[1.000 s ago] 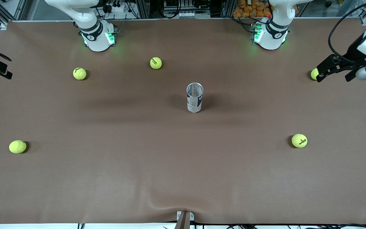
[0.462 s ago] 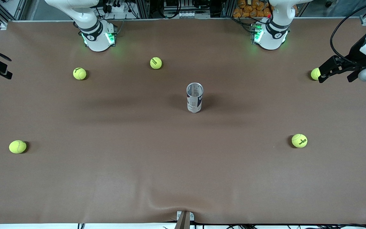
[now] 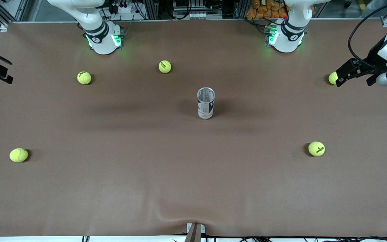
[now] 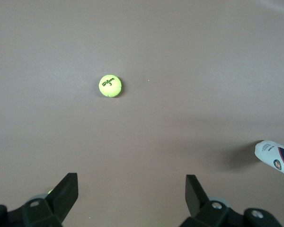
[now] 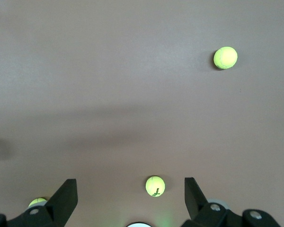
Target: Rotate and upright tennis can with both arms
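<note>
We see a brown mat [image 3: 113, 188] covering the whole table, rippled slightly at the edge nearest the front camera, where a small metal bracket [image 3: 195, 230] pokes up. Nearest to us on it lie two tennis balls, one [image 3: 18, 155] toward the right arm's end and one [image 3: 316, 148] toward the left arm's end. Farther up, about midway between the two grippers and well apart from both, the tennis can [image 3: 206, 103] stands upright on the mat, touched by nothing; we look down into its open metallic rim, with a navy band above a pale printed wall. Farther still lie two more balls [image 3: 84, 77] [image 3: 165, 66] and a fifth [image 3: 332, 78] close under the left gripper [image 3: 339, 78], which hangs over the left arm's end of the table with its fingers spread wide and holding nothing. The right gripper [image 5: 128, 201] sits at the right arm's end of the table, fingers likewise parted and empty. Along the top stand the two arm bases [image 3: 103, 38] [image 3: 286, 37], glowing green, with aluminium framing, cables and orange packets [image 3: 264, 10] past the table edge.
</note>
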You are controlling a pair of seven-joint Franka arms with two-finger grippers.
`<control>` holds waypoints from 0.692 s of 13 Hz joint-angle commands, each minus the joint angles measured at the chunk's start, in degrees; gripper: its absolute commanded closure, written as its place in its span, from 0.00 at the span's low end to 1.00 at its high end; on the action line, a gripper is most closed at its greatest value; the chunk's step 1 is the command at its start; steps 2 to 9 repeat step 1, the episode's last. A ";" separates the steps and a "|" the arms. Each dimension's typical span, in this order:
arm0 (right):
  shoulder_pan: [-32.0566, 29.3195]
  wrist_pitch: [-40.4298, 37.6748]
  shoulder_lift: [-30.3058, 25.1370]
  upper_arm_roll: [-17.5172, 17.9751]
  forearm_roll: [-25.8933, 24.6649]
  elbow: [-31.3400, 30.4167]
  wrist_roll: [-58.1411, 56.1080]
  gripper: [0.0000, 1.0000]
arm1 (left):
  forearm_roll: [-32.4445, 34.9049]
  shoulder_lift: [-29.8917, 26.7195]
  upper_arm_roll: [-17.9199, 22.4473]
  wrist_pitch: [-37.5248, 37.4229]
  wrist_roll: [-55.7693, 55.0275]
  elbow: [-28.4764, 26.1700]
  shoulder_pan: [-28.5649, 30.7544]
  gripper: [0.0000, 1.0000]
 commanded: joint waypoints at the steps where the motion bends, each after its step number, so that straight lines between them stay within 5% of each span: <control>1: -0.07 -0.40 -0.08 0.05 0.28 0.28 -0.47 0.00 | 1.05 0.73 -0.26 -1.40 0.09 1.76 0.33 0.00; 9: -0.07 -0.40 -0.08 0.05 0.28 0.28 -0.47 0.00 | 1.05 0.73 -0.26 -1.40 0.09 1.76 0.33 0.00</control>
